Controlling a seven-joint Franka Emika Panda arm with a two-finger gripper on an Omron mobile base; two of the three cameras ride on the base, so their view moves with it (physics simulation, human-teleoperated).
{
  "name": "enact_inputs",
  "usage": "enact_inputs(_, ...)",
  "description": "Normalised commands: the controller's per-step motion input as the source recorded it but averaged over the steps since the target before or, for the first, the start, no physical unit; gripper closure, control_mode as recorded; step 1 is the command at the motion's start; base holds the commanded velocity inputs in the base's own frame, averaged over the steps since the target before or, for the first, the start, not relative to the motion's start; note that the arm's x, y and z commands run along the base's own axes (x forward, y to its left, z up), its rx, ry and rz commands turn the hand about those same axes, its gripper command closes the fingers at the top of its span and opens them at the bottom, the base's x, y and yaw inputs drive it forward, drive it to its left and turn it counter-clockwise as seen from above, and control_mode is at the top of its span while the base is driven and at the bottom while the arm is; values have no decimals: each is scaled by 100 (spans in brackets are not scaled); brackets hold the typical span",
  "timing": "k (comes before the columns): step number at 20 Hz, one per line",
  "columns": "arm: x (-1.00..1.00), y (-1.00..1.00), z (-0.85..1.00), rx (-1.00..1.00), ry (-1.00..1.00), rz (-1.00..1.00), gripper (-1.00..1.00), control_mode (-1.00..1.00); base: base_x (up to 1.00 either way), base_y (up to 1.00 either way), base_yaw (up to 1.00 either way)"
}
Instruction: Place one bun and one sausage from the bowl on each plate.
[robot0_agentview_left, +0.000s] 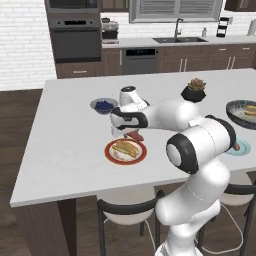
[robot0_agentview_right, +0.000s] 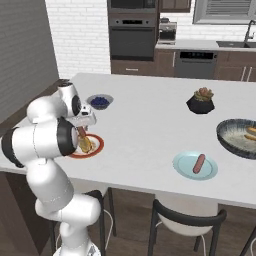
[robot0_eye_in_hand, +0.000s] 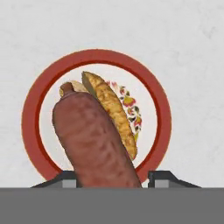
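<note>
- Sausage (robot0_eye_in_hand: 94, 140), reddish-brown and thick, sits clamped between the two dark tips of the white arm's two-finger gripper (robot0_eye_in_hand: 107, 179); the jaws are closed on it, about a sausage-width apart, and it hangs end-down above the cream round plate with the broad orange-red rim (robot0_eye_in_hand: 30, 118).
- Golden-brown split bun (robot0_eye_in_hand: 111, 111) already lies on that plate, across its middle, so a straight drop puts the sausage on or against the bun; from there it could roll, being round, and come off over the low rim onto the white counter (robot0_agentview_left: 65, 145).
- Releasing from this height is the likelier fault; lowering first would leave less bounce.
- Descending carelessly could also press the sausage into the bun and shove it towards the rim.
- Room around this plate is generous: the small grey-blue bowl of dark berries (robot0_agentview_left: 103, 105) stands behind it and apart, and the counter's front edge is near but not touching.
- Pale teal-blue plate (robot0_agentview_right: 195, 166) lies well apart to the robot's right and carries one sausage but no bun.
- Wide dark bowl with a speckled inside (robot0_agentview_right: 237, 136) sits beyond it near the counter's right end, with food left inside.
- Black faceted plant pot (robot0_agentview_right: 200, 104) stands clear of the path between bowl and plates.
</note>
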Motion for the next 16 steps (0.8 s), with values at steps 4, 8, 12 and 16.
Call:
enact_inputs(4, -21, 8, -29, -1, 17, 7, 100, -100, 0, 0, 0)
enact_inputs(8, 1, 32, -24, 0, 20, 1, 100, -100, 0, 0, 0)
enact_inputs(12, 12, 53, -17, -4, 11, 2, 100, -100, 0, 0, 0)
enact_inputs(16, 2, 14, -34, -11, 6, 0, 100, -100, 0, 0, 0)
